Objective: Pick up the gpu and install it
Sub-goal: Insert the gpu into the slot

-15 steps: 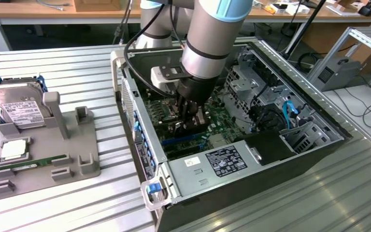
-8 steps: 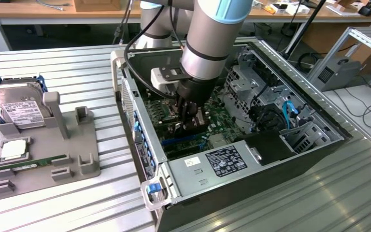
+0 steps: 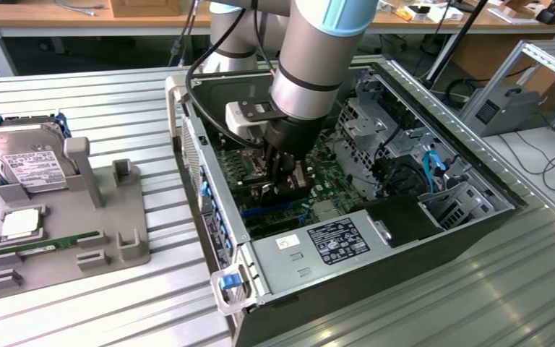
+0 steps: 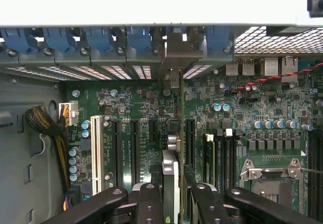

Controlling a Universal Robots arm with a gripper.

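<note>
Bright even daylight, overexposed glare along chassis rim.

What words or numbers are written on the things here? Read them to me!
None can be read for sure.
Hard drive: white label with print, too small.
Power supply in the computer case: black and white stickers, print too small.
Motherboard: tiny white lettering beside the slots, too blurred.
Memory stick on the grey holder: no readable marking.

An open computer case lies on the ribbed metal table, its green motherboard exposed. At the exterior view's left, a grey holder tray carries a hard drive and a memory stick.
</note>
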